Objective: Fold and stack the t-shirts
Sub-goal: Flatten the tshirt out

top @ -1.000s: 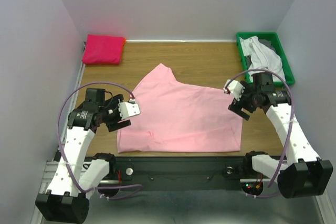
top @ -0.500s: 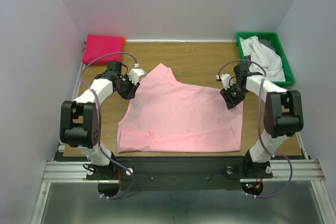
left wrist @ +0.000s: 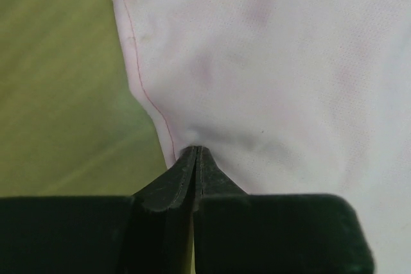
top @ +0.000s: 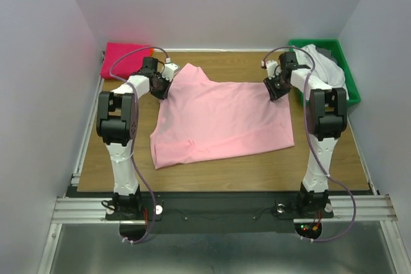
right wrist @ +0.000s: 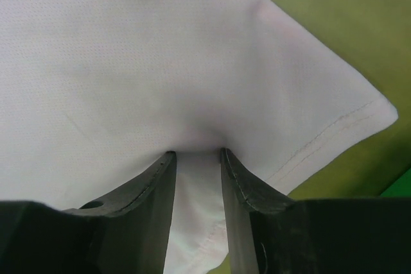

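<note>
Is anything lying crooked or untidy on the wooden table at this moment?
Yes. The light pink cloth t-shirt lies askew: its near edge runs slanted, with a wrinkle by the left corner. The left gripper and right gripper pinch its far corners.

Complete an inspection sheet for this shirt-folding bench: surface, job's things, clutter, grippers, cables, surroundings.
Surface: brown wooden tabletop, no spills seen.
Job's things: light pink cloth t-shirt spread mid-table; folded hot pink cloth shirt far left; white and grey cloth shirts in green plastic bin, far right.
Clutter: nothing seen.
Grippers: left gripper shut on the t-shirt's left edge; right gripper pinching its far right corner.
Cables: purple cables arch over both arms.
Surroundings: pale plain walls on three sides; metal rail nearside.
</note>
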